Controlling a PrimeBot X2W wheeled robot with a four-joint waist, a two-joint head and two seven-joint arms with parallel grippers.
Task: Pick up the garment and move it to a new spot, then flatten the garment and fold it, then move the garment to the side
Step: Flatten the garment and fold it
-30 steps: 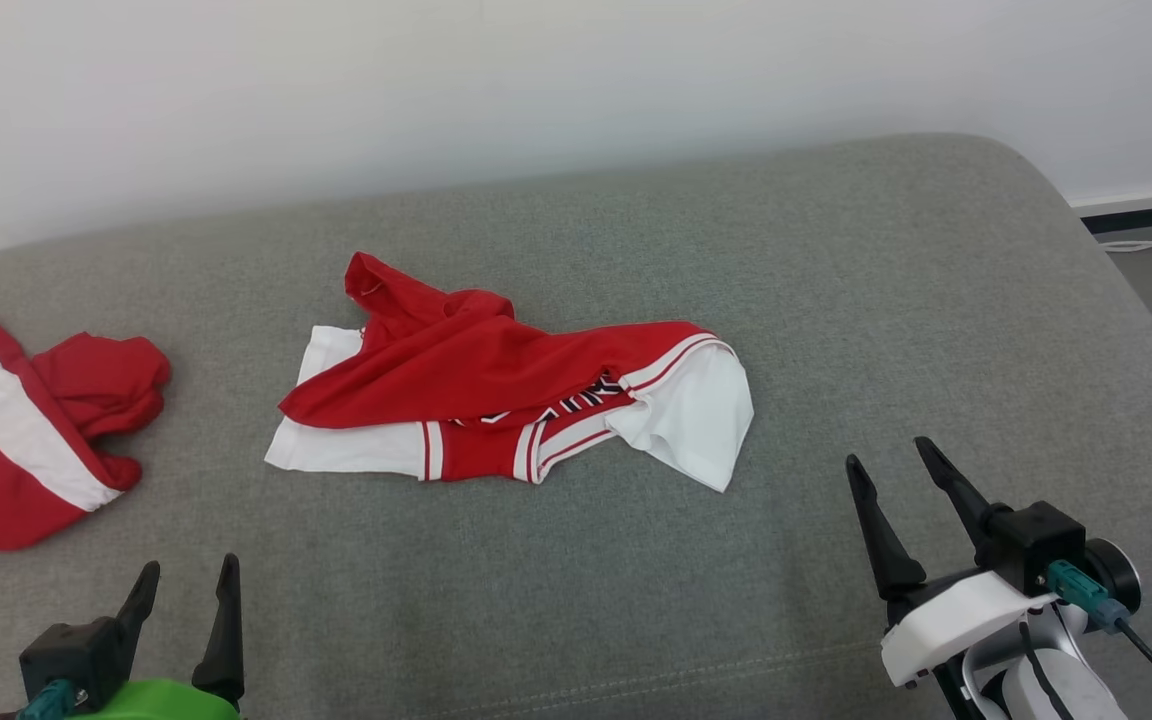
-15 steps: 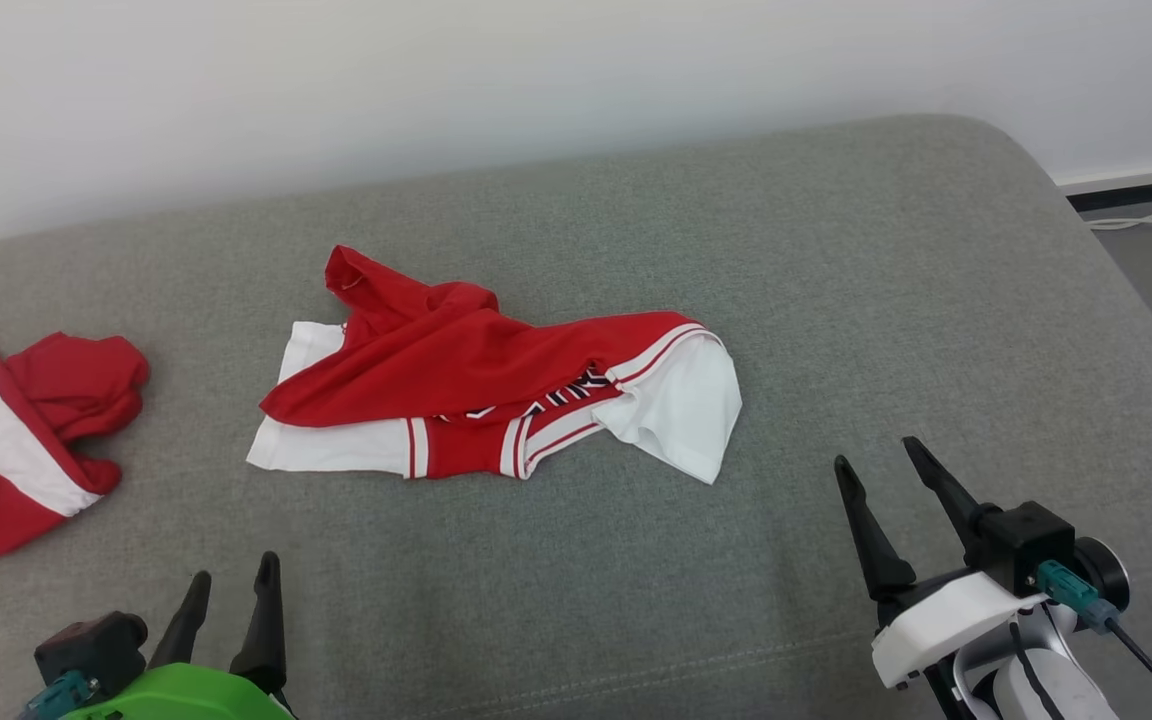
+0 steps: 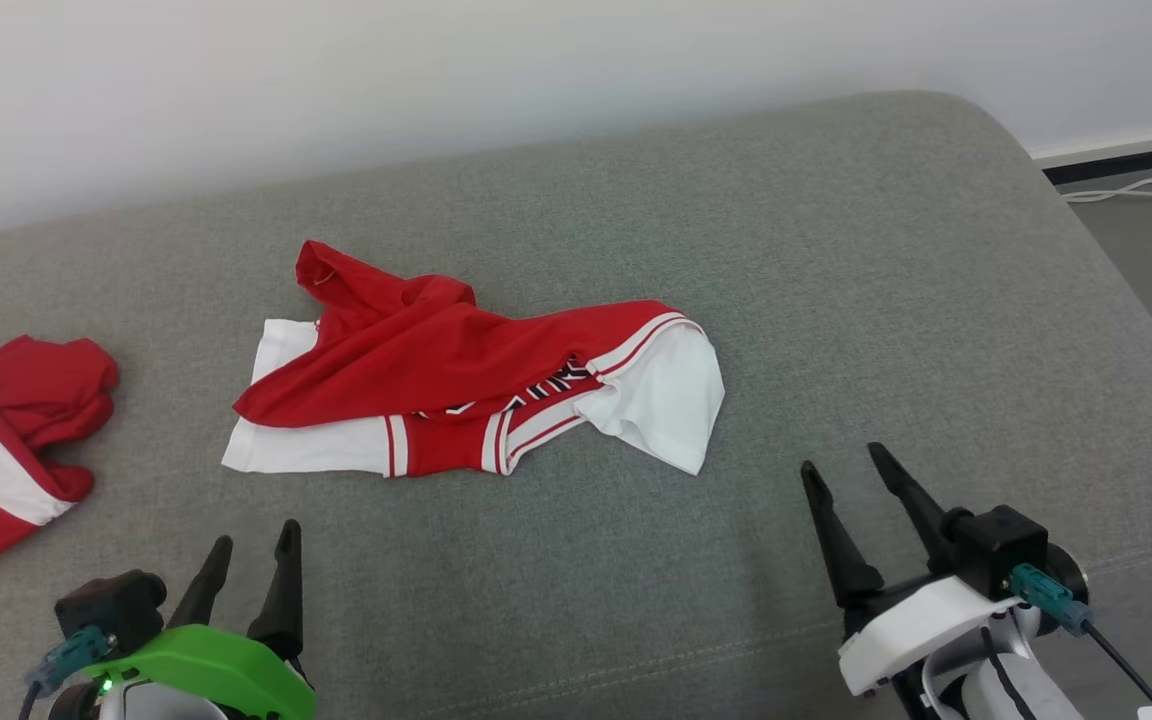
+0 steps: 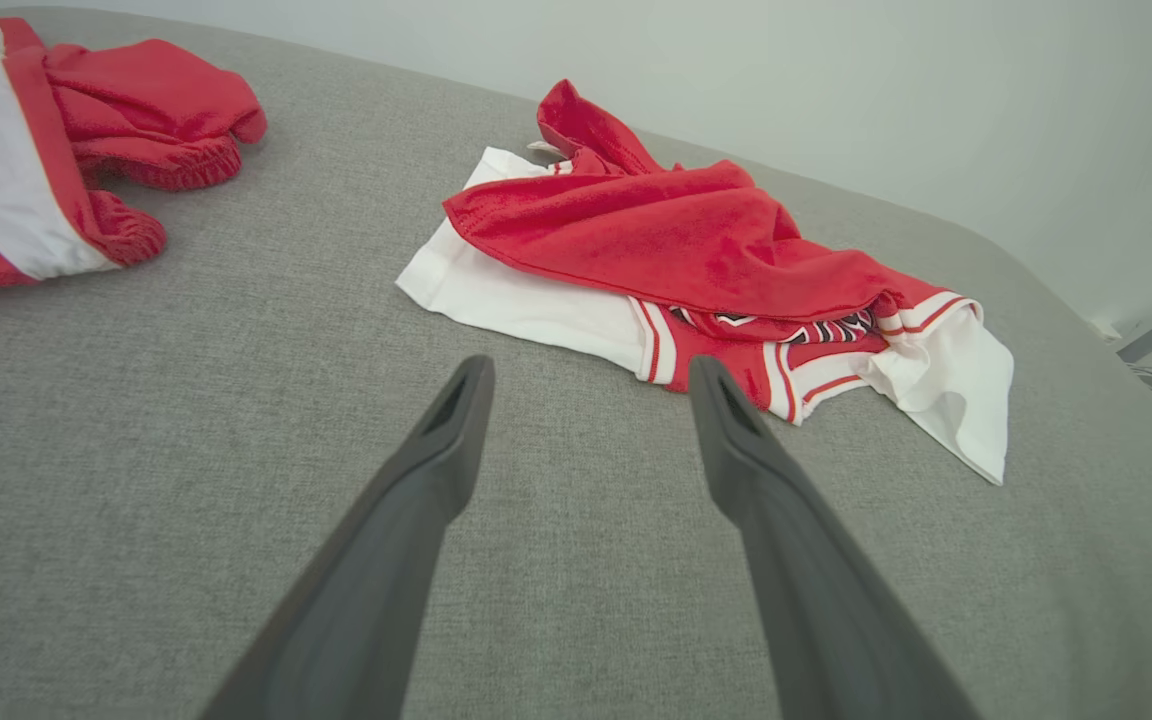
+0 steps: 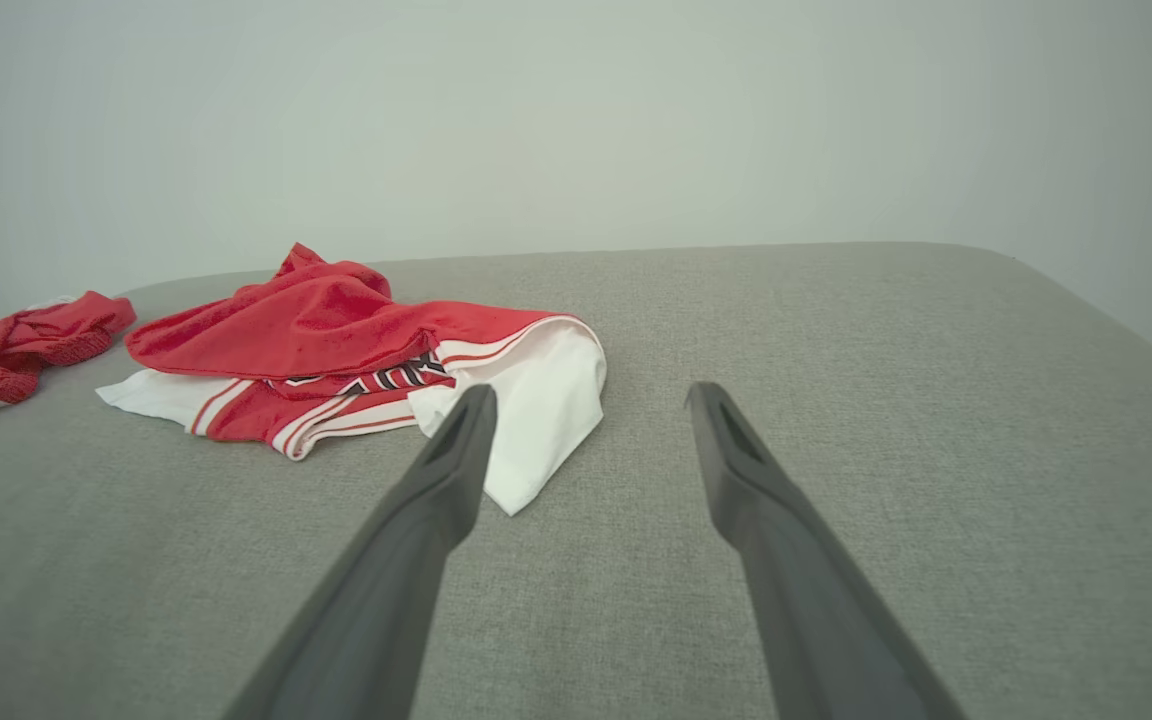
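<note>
The garment (image 3: 456,390), a red and white jersey with striped trim and dark lettering partly covered, lies crumpled on the grey upholstered surface (image 3: 836,250), slightly toward 9 o'clock from the centre of the head view. A red panel is folded over its upper side. One white sleeve extends flat toward 8 o'clock and another white sleeve spreads toward 4 o'clock. No gripper touches it. The left gripper (image 3: 254,537) is positioned at 7 o'clock from the garment, clear of the cloth, with both fingers spread wide and nothing between them. In the left wrist view its fingertips point at the near hem, just short of the fabric. The right gripper (image 3: 843,460) is positioned at 4 o'clock from the garment, near the white sleeve but apart from it, fingers likewise fully parted and empty. A second garment (image 3: 6,440), red with a white band, lies bunched at 9 o'clock, well apart from the first and partly cut off by the frame edge. A pale wall (image 3: 436,80) runs behind the surface at 12 o'clock. A white cable (image 3: 1136,187) lies on the floor at 2 o'clock.
</note>
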